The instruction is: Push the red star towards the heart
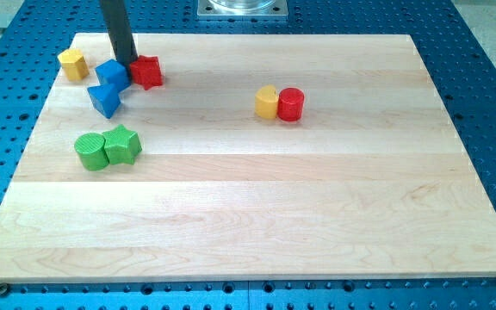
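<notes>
Jaws are not on this arm; it ends in a dark rod that holds nothing, and my tip (130,64) sits in the upper left of the frame, wedged between the red star (147,71) on its right and a blue block (112,74) on its left; the rod stands almost straight up, leaning a little to the left; a second blue block (104,99) lies just below; the yellow heart (267,102) lies well apart near the middle, touching a red cylinder (291,104).
</notes>
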Tool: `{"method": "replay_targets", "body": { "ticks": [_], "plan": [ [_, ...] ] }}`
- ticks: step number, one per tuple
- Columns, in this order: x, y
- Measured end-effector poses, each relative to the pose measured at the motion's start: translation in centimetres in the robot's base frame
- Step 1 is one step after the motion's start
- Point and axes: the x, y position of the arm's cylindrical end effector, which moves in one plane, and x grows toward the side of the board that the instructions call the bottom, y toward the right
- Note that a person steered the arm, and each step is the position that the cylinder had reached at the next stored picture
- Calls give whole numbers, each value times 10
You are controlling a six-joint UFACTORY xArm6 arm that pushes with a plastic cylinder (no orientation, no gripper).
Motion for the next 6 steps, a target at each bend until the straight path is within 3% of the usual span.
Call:
{"method": "replay_targets", "body": {
  "ticks": [2, 4, 5, 6],
  "plan": [
    [-4, 35],
    [46, 150],
    [62, 145],
    [93, 177]
  ]
}}
